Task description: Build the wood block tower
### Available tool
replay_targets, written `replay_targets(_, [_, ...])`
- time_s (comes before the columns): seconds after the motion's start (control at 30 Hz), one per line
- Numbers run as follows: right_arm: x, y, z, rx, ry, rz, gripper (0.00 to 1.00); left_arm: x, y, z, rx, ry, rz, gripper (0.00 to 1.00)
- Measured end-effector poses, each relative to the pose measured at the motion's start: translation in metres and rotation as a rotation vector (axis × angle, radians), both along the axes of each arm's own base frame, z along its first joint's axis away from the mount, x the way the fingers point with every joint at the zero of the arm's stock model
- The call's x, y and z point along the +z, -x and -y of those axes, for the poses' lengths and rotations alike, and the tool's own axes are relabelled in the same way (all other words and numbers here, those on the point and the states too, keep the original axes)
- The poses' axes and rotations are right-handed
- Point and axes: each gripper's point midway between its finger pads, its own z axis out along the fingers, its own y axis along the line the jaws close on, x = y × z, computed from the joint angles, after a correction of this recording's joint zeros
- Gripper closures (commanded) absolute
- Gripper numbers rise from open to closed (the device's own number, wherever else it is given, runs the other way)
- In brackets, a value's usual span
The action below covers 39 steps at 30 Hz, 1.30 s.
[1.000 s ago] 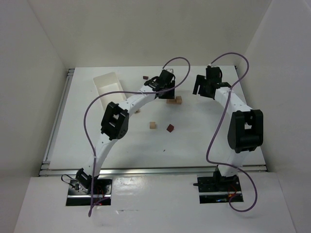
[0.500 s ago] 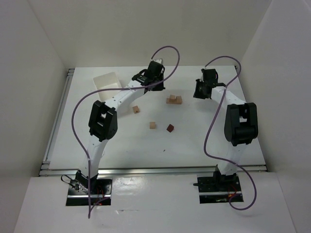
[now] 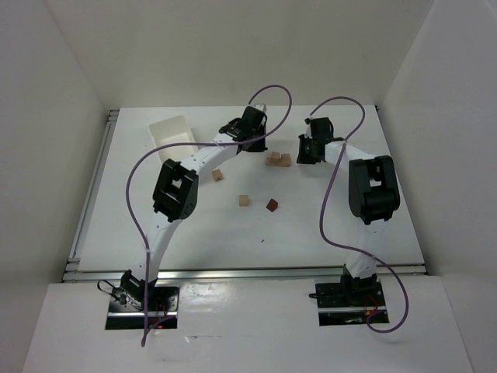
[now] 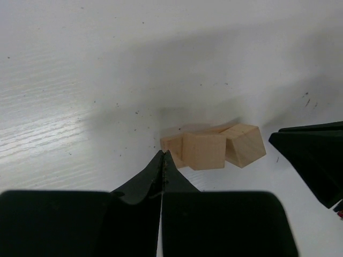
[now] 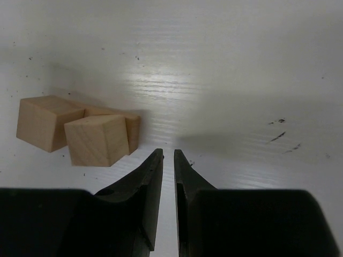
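The wood block tower (image 3: pixel 278 160) is a low cluster of tan pieces at the table's back middle. In the left wrist view it shows as two cubes (image 4: pixel 202 151) side by side, with a flatter piece (image 4: pixel 172 144) behind them. My left gripper (image 4: pixel 163 153) is shut and empty, its tip just left of the cluster (image 3: pixel 259 148). My right gripper (image 5: pixel 167 153) is shut on nothing, its fingers a sliver apart, just right of the same cubes (image 5: pixel 96 140). It sits at the cluster's right side (image 3: pixel 304 152).
Loose wood blocks lie nearer the front: a tan cube (image 3: pixel 217 175), another tan cube (image 3: pixel 244 200) and a dark maroon piece (image 3: pixel 272 205). A white tray (image 3: pixel 171 130) stands at the back left. White walls close in the table on both sides and behind.
Both grippers have shut. The left gripper drew back off the cluster and settled at its left; the right gripper moved left and down to its right side.
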Motion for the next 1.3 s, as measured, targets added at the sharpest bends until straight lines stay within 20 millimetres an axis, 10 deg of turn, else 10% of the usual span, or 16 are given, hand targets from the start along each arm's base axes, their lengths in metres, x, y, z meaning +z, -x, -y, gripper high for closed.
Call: replay_targets(1.3, [0.005, -0.001, -0.040, 0.098, -0.021, 0.030, 0.77, -0.017, 0.008, 0.024, -0.094, 0.082, -0.043, 1.00])
